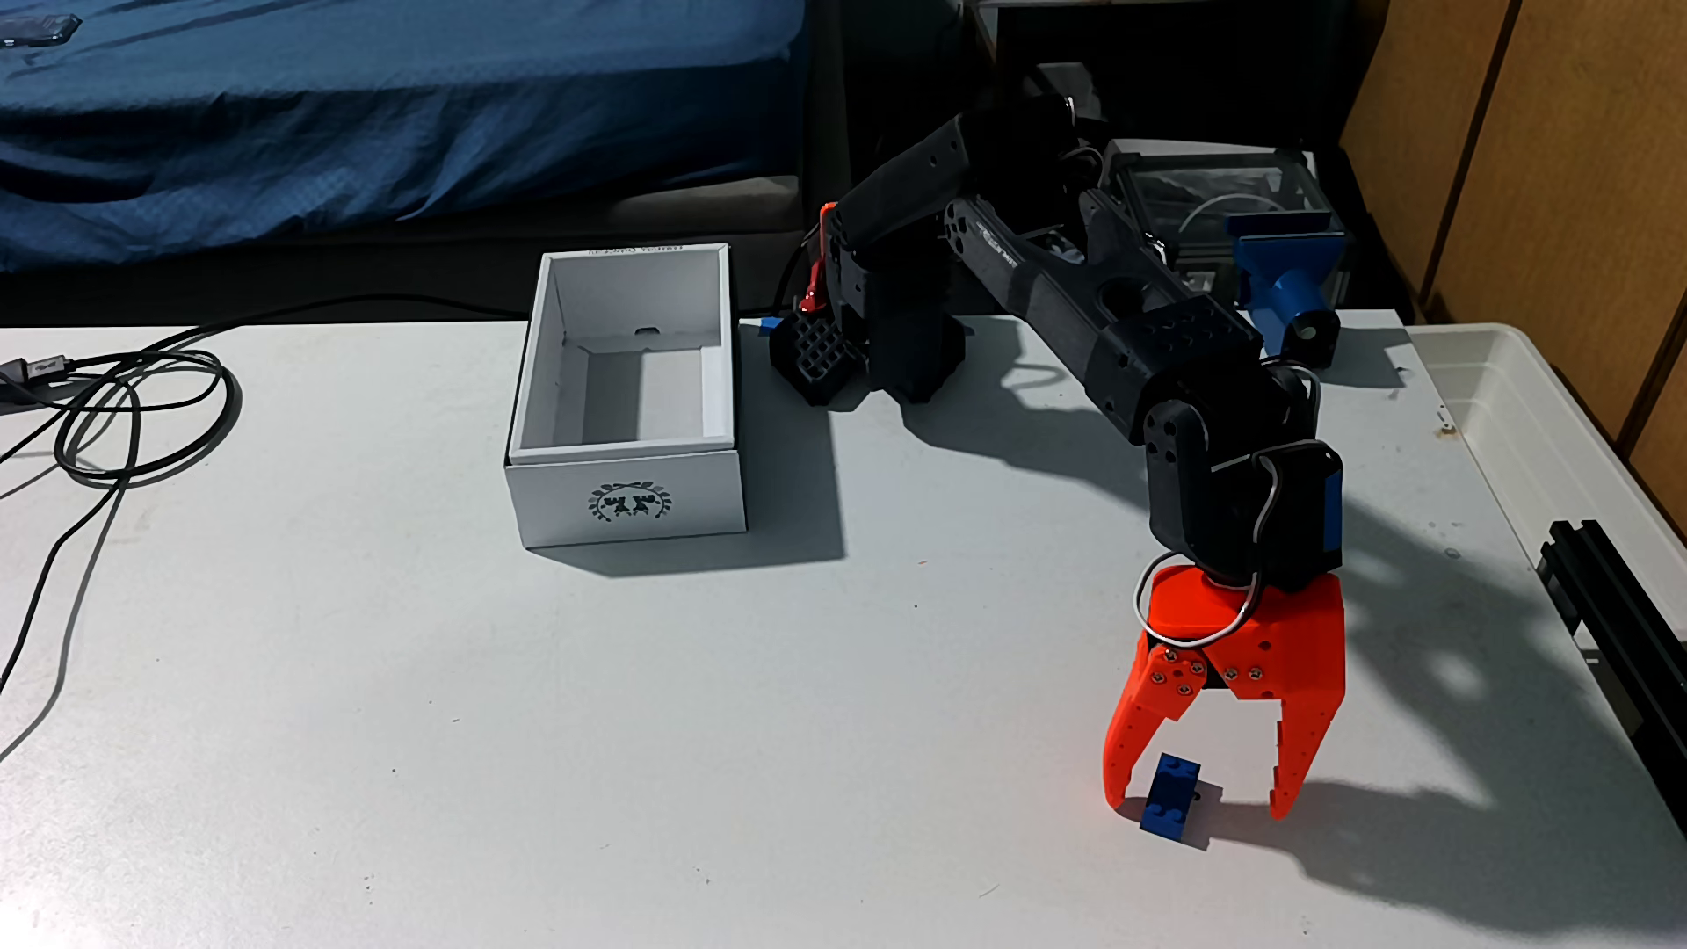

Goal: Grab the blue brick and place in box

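Note:
The blue brick (1169, 796) lies on the white table near the front right, tipped on its side with its studs facing the camera. My orange gripper (1198, 808) reaches down over it and stands open, its fingertips almost at the tabletop. The brick sits between the fingers, close to the finger on the picture's left and apart from the other one. The box (630, 497), white cardboard with a dark wreath logo on its front wall, stands open and empty at the table's back edge, well to the left of the gripper.
Black cables (128, 411) coil at the table's left edge. The arm's black base (913, 351) stands to the right of the box. A blue clamp-like part (1283, 283) and a translucent bin (1552, 438) are at the back right. A black rail (1616, 611) lies at the right edge.

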